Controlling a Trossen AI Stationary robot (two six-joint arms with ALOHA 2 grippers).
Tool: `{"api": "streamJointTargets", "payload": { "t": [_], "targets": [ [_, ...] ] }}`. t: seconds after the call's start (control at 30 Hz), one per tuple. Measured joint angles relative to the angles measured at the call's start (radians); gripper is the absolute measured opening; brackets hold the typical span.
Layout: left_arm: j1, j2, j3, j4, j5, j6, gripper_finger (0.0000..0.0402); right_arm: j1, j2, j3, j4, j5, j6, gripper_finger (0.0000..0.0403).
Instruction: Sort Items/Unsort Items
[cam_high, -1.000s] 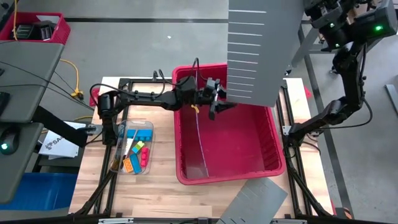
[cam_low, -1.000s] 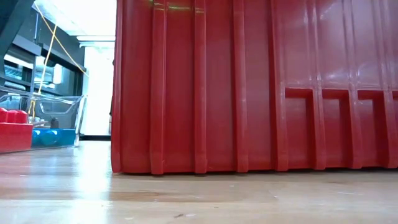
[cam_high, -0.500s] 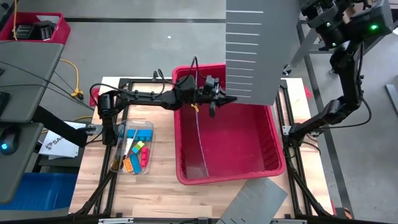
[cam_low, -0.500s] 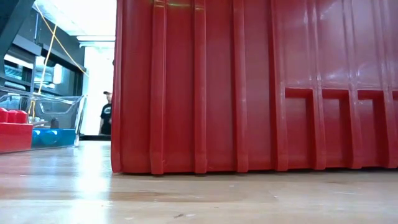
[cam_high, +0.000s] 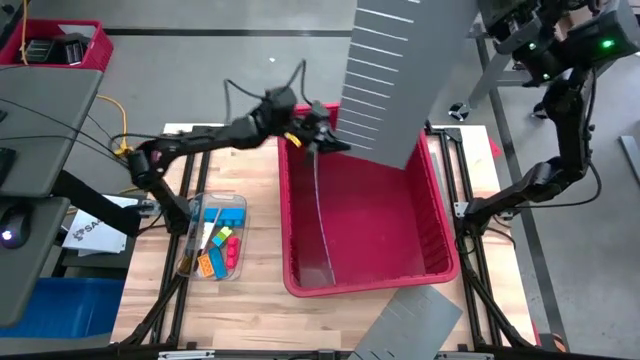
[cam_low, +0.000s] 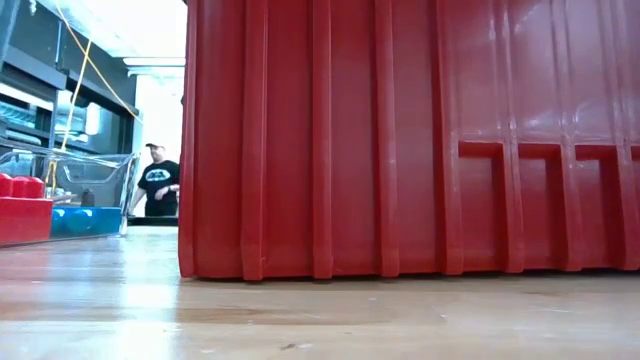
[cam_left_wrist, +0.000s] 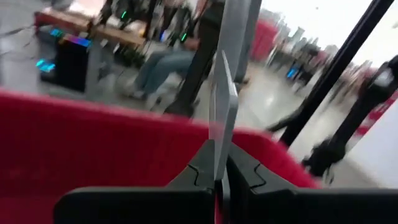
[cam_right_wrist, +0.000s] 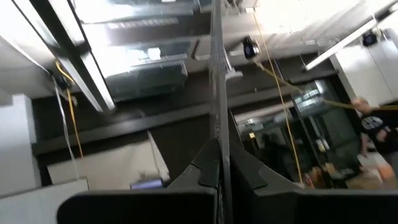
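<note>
L gripper (cam_high: 322, 140) pinching lower edge of grey slotted panel (cam_high: 395, 75) at red bin (cam_high: 370, 270) back rim | R gripper (cam_high: 500, 22) clamped on panel top, raised | blocks (cam_high: 218, 250) in clear tray (cam_high: 237, 212) on table, well apart from both

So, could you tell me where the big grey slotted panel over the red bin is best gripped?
On its thin edge near a corner, coming in edge-on: the grey slotted panel is a flat sheet, too wide to span. The left gripper pinches it so.
</note>
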Motion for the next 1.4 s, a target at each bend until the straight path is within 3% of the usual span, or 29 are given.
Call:
{"api": "streamJointTargets", "payload": {
  "t": [0.2,0.33,0.73,1.1,1.4],
  "targets": [
    [0.134,-0.171,0.0,-0.358,0.004,0.235,0.0001,0.0,-0.036,0.0,-0.173,-0.001,-0.018,0.0],
    [0.232,-0.266,0.0,-0.486,-0.019,0.337,0.0001,0.0,-0.062,0.0,-0.316,0.001,-0.015,0.0],
    [0.47,-0.381,-0.002,-0.489,0.015,0.404,0.0,0.0,-0.094,0.002,-0.75,-0.019,0.037,0.0],
    [0.599,-0.385,0.148,-0.612,0.073,0.491,0.0,0.0,-0.108,0.0,-0.831,-0.064,-0.008,0.0],
    [0.662,-0.388,0.165,-0.713,0.066,0.566,0.0,0.001,-0.11,-0.004,-0.843,-0.053,-0.033,0.0031]
  ]
}}
